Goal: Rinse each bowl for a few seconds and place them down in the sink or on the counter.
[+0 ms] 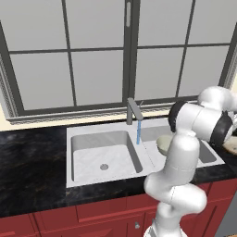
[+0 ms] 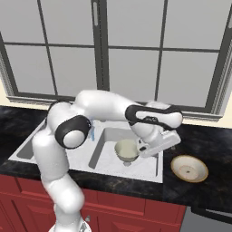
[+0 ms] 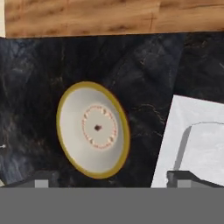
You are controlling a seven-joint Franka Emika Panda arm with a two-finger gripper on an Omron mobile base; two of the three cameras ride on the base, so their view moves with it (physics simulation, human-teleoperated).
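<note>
We see a pale bowl (image 2: 126, 150) sitting in the right basin of the sink (image 2: 103, 169), with nothing inside it that we can make out. A second bowl (image 2: 189, 168) lies on the counter (image 2: 213, 147), beside the sink's right edge. Our gripper (image 3: 113, 178) is released, fingers wide apart, grasping nothing. We read no writing anywhere.

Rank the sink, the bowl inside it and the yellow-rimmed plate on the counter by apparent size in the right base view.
1. Sink
2. Plate
3. Bowl, partly hidden by the arm, so its place after the plate is unsure.
</note>
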